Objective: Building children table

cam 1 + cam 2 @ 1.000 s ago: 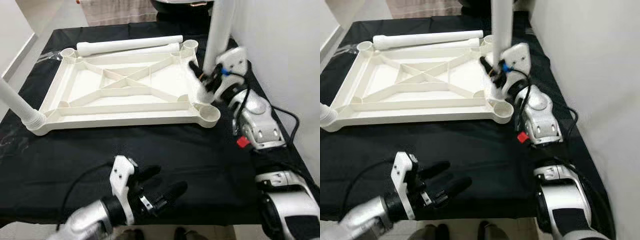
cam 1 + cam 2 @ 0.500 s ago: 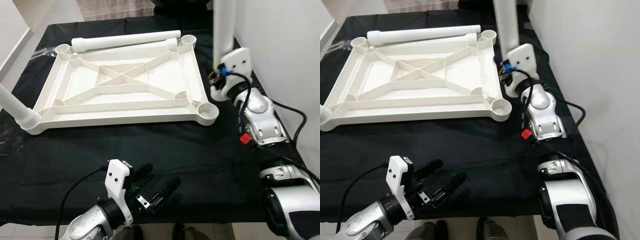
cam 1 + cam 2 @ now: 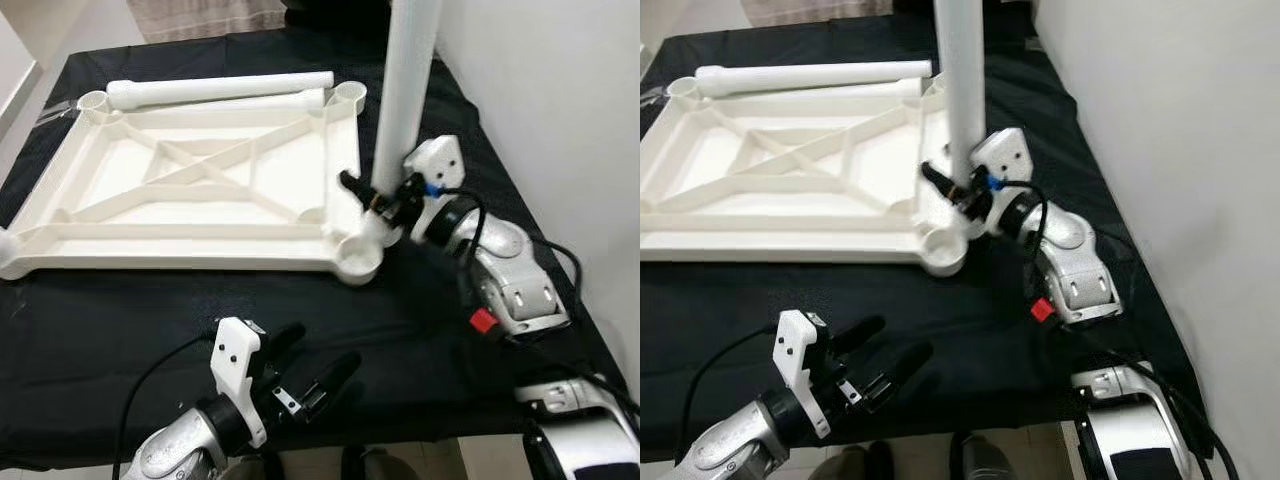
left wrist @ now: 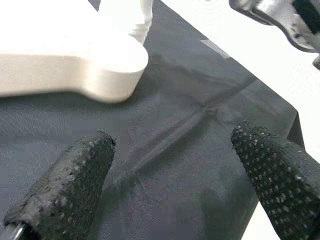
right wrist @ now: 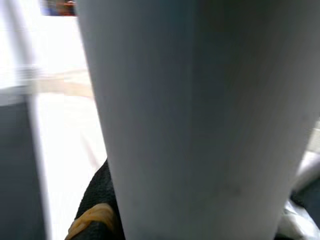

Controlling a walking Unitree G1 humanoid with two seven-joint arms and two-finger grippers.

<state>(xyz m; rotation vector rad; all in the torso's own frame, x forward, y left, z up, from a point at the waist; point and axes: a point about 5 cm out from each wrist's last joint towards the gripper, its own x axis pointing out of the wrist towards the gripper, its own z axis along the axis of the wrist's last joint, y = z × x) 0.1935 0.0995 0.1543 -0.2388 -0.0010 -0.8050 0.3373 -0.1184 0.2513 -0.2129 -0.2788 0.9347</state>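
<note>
A white tabletop [image 3: 200, 180] lies upside down on the black cloth, its ribs facing up. My right gripper [image 3: 372, 200] is shut on a white table leg [image 3: 405, 90] near its lower end and holds it upright. The leg's foot hovers just beyond the near right corner socket [image 3: 358, 262]; whether it touches the rim is unclear. The right wrist view is mostly the leg [image 5: 200, 120], with one black finger [image 5: 97, 210] beside it. My left gripper [image 3: 305, 378] is open low over the cloth at the front, with the fingers [image 4: 65, 185] spread and nothing between them.
Two more white legs [image 3: 220, 88] lie along the tabletop's far edge. A white wall [image 3: 560, 100] stands close on the right. The black cloth [image 3: 120, 310] runs to the table's front edge, just under my left gripper.
The camera has shifted. My right gripper has carried the upright leg from beside the tabletop's right edge back toward the near right corner socket. The left gripper stays open at the front.
</note>
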